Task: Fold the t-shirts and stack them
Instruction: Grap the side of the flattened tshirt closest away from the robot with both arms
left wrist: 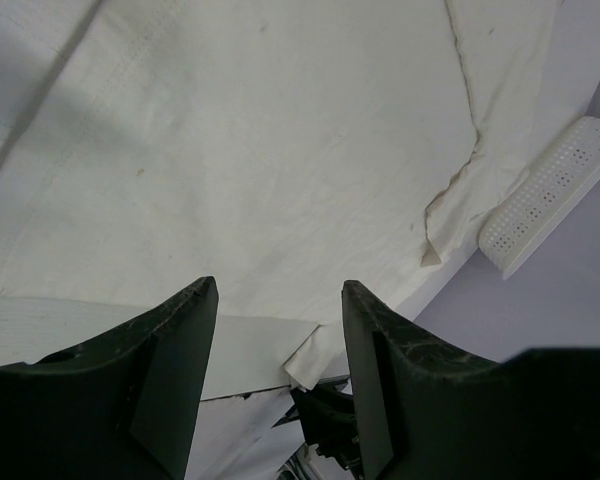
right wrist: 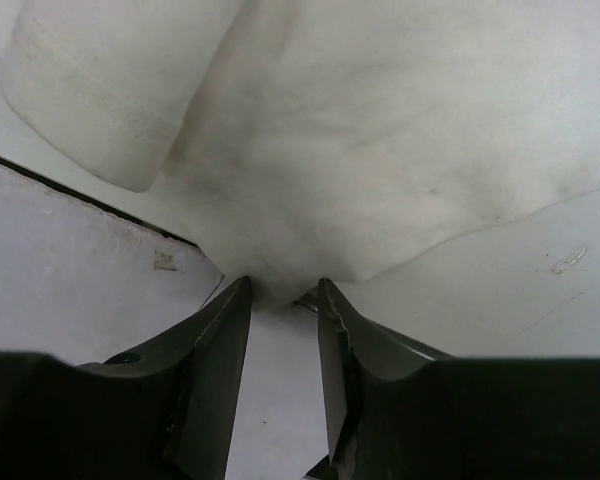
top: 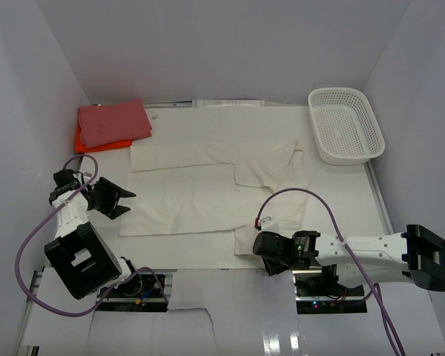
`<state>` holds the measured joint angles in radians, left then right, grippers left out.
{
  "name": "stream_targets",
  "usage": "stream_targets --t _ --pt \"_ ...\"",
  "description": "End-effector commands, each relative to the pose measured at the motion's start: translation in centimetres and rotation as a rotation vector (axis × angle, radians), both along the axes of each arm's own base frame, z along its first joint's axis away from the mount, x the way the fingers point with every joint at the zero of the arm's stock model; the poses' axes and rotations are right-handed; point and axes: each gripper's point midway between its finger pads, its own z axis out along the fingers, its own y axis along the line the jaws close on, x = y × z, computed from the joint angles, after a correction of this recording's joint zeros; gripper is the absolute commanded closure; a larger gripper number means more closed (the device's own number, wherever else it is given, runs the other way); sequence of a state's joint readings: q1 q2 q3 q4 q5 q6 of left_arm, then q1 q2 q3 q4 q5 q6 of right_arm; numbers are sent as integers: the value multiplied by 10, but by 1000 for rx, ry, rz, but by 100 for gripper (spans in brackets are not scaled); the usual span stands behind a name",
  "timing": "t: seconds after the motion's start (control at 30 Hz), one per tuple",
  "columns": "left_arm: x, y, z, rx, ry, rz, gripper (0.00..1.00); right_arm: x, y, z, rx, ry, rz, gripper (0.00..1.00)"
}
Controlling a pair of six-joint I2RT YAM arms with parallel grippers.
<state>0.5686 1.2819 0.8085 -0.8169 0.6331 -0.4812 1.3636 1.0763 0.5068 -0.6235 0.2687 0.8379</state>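
Done: pink-red t-shirt (top: 113, 122) lying folded atop orange t-shirt (top: 81, 142), far-left corner | Pending: cream t-shirt (top: 185, 196) lying spread on worktop (top: 337, 194), part-folded | right pincer (right wrist: 283, 290) closing on its near hem | left pincer (left wrist: 278, 292) gaping, holding nothing

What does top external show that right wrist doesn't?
Top external only: the pink-red t-shirt folded on the orange t-shirt at the far left corner, the white mesh basket at far right, the left gripper open beside the cream t-shirt, and that shirt's whole half-folded outline.
Right wrist only: close up, the cloth's near edge gathered to a point between the fingertips of the right gripper.
Both: the cream t-shirt and the right gripper at its near edge.
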Motion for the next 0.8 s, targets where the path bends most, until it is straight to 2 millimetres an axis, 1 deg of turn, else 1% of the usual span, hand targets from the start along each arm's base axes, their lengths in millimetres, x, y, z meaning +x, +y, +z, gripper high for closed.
stream_targets --t 0.0,0.07,0.1,0.17,0.27,0.37,0.43,0.53,0.57,0.63,0.7,0.73,0.77 --pt "-1 -2 6 -9 -34 -16 37 1 5 -7 3 -7 -10 62" --pt "-1 -2 6 -7 -34 -14 37 1 8 -6 23 -8 -1 72" --pt "-1 -1 6 -5 -33 -11 37 1 8 -6 26 -8 1 75" --pt "-2 -1 6 -3 -33 -9 37 1 11 -4 42 -8 7 92" --pt "-4 -1 5 -1 -29 -8 37 2 10 1 42 -17 0 92" --pt "-8 -2 3 -1 -17 -4 37 7 12 13 64 -41 -13 92" --pt "-13 -2 1 5 0 6 37 11 17 29 100 -67 -23 92" --pt "-20 -1 -2 14 27 26 37 21 22 46 136 -118 -34 92" --pt "-26 -1 -5 26 45 39 37 24 26 54 147 -130 -36 92" --pt "-31 -2 -4 34 45 57 37 30 28 56 135 -148 -38 92" --pt "-37 -3 -10 37 74 78 37 36 30 56 112 -161 -42 92" --pt "-41 -2 -12 46 105 92 39 37 31 55 102 -165 -40 92" --pt "-48 7 -21 86 171 117 39 40 32 53 82 -173 -44 92"
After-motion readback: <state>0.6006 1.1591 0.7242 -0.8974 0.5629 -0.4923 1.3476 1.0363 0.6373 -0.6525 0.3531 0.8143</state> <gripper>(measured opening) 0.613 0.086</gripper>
